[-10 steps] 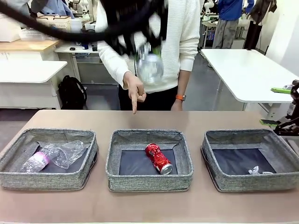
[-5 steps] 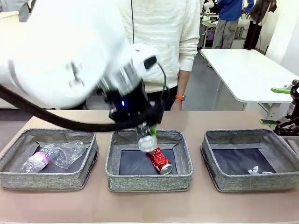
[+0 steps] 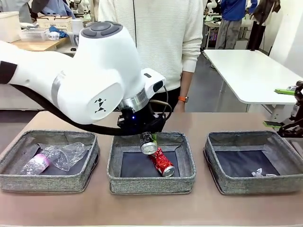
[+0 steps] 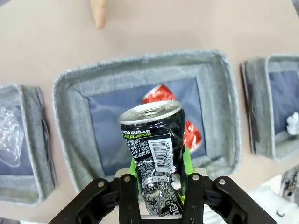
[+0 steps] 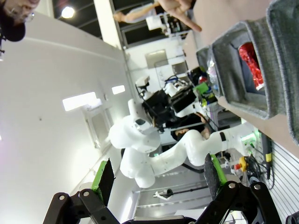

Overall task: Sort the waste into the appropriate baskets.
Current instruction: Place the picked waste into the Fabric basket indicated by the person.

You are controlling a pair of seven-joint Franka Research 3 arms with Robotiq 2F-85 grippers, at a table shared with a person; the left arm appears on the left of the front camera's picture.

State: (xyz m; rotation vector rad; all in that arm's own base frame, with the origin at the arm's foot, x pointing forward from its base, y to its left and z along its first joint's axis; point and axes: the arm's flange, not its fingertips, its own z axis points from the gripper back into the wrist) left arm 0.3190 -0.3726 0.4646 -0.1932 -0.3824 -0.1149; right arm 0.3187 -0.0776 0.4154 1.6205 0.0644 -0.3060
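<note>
Dark drink can [image 4: 156, 154] clenched in left gripper [image 4: 159, 184], hanging over middle basket [image 3: 116, 177] where red drink can [image 3: 161, 161] already lies, so cans likely group there. Bottles sit in left basket [image 3: 9, 177]. Right gripper [image 5: 156, 179] spread wide, empty, parked far right.

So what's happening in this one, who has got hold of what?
The left hand is shut on the dark drink can and holds it above the middle basket, where a red drink can already lies. The left basket holds a clear plastic bottle with a pink label, and the right basket holds a small white scrap. The right hand is open, off to the side. A person stands at the far side of the table.
</note>
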